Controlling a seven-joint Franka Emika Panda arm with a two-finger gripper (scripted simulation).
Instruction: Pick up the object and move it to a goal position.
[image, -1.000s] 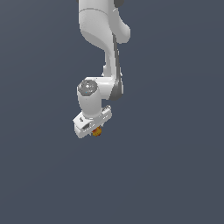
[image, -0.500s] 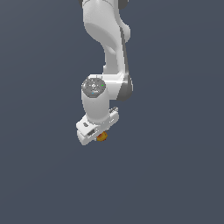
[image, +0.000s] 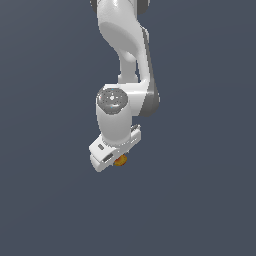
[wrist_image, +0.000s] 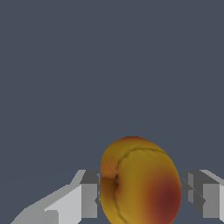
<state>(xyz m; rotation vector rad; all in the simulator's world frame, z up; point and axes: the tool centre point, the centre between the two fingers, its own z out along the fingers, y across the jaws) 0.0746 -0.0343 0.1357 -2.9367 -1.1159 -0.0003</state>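
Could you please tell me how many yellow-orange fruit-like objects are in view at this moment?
1. The single object sits between the fingers of the gripper; in the exterior view it peeks out just beneath the white hand. Nothing else shows against the plain background in either view.

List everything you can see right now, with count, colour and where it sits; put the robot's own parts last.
object: one, yellow-orange with a red patch and a dark seam, roundish, sitting between the two fingers of the hand; in the exterior view only a small orange bit peeks out under the hand.
background: one, plain dark grey-blue, fills both views; no table edge or goal marker visible.
fingers: two, grey, one on each side of the object.
hand: one, white, at the arm's lower end.
arm: one, white with grey joints, coming down from the top of the exterior view.
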